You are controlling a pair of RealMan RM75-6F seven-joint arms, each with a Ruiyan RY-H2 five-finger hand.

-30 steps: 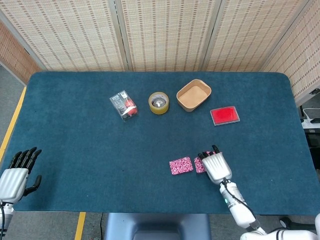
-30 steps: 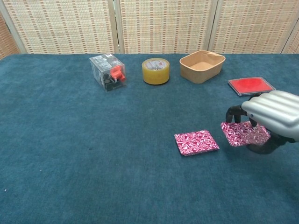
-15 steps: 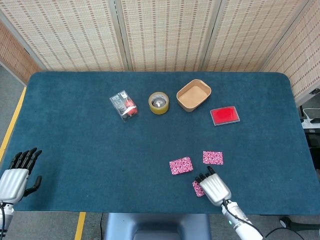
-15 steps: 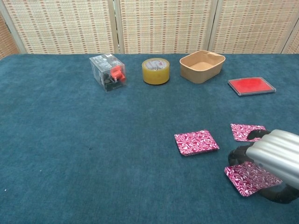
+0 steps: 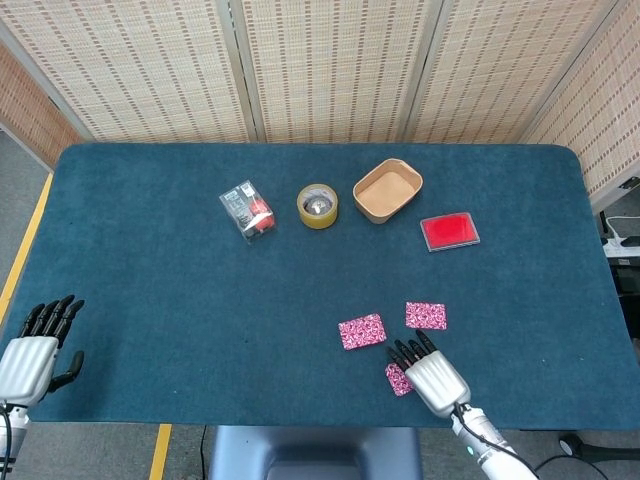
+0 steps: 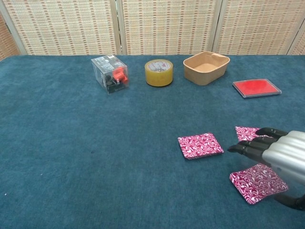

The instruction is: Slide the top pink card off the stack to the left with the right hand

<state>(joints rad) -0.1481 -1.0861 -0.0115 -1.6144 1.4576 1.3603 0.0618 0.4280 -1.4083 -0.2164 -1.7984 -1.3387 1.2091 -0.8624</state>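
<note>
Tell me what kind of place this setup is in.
Likely a robot lab or test station: a table covered in blue felt, woven folding screens behind it, yellow floor tape at the side, and small practice props such as pink cards.

Our right hand [image 5: 434, 372] hovers low near the front edge of the desk [image 5: 150, 280], fingers [image 6: 250, 148] stretched out, apart and holding nothing. Our left hand [image 5: 32, 350] hovers at the front left corner, fingers spread, empty.

Your right hand [image 6: 286, 160] hovers with fingers [image 6: 248, 149] stretched out flat above a pink card [image 6: 257, 183] on the table [image 6: 71, 152]; two more cards [image 6: 200, 145] lie beside it.
</note>
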